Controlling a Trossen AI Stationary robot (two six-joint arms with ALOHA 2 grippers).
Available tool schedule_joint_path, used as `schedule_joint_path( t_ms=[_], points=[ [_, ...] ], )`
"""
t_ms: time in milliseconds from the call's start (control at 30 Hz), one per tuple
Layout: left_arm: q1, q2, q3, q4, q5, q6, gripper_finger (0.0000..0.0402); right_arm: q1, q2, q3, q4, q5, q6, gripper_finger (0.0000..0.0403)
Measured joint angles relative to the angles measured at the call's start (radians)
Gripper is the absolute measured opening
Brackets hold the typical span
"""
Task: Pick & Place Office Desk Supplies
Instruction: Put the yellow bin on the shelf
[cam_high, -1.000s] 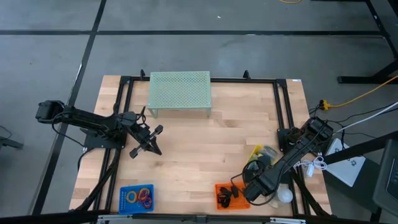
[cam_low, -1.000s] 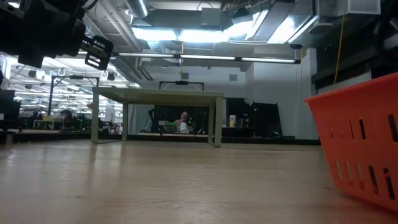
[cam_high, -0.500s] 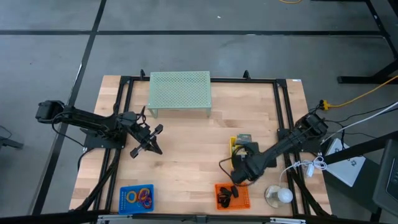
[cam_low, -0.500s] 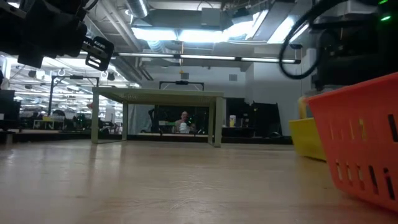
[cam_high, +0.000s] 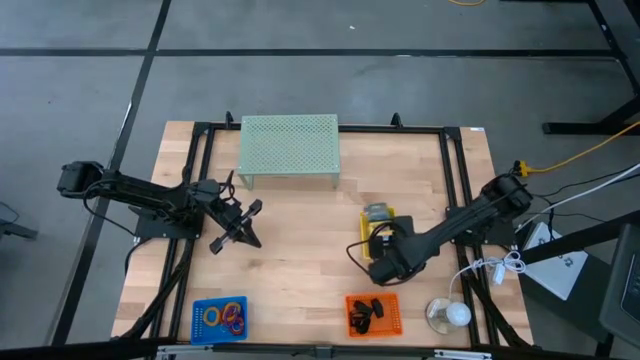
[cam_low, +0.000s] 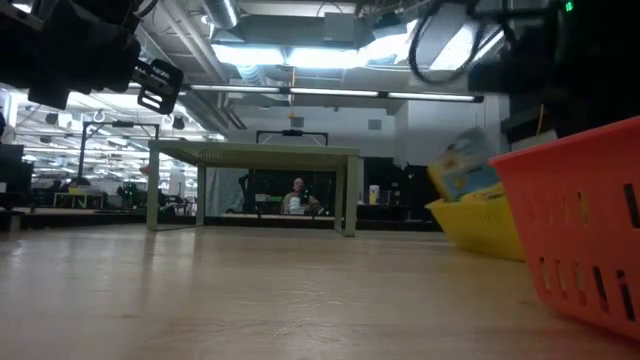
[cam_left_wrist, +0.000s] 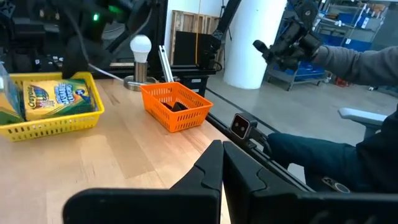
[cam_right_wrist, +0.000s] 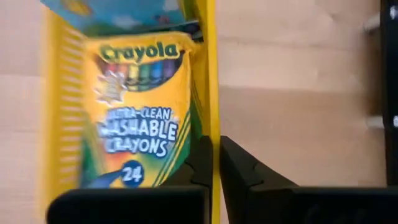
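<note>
Right gripper (cam_right_wrist: 212, 163) clamped on the thin wall of the light, flexible yellow plastic mesh basket (cam_right_wrist: 210, 74) holding cardboard crayon boxes (cam_right_wrist: 138, 106), right of centre in the high view.

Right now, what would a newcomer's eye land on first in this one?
The right gripper, shut on the rim of the yellow basket of crayon boxes, at the table's right middle. Next, the orange basket and blue tray of rings along the near edge, and the green mesh riser at the back.

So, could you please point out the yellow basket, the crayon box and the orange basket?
Yellow plastic basket (cam_right_wrist: 208, 74): right wrist view, its side rim.
Crayon box (cam_right_wrist: 140, 106): right wrist view, front label.
Orange mesh basket (cam_left_wrist: 163, 117): left wrist view, near wall.
</note>
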Motion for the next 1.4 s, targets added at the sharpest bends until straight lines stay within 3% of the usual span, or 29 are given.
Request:
schedule_joint_path(
  t_ms=[367,733,1200,1400],
  points=[
    [0.000,0.000,0.000,-0.018,-0.029,-0.024,0.0004,-0.001,-0.021,0.167,-0.106,0.186,0.020,0.0008],
    [0.000,0.000,0.000,-0.055,-0.031,-0.034,0.0004,-0.001,-0.021,0.159,-0.040,0.137,0.026,0.0008],
    [-0.001,0.000,0.000,-0.076,-0.031,-0.034,0.0004,-0.001,-0.021,-0.044,0.170,0.038,0.030,0.0008],
    [-0.001,0.000,0.000,-0.077,-0.031,-0.027,0.0004,-0.002,-0.021,-0.037,0.157,0.024,-0.008,0.0041]
  ],
)
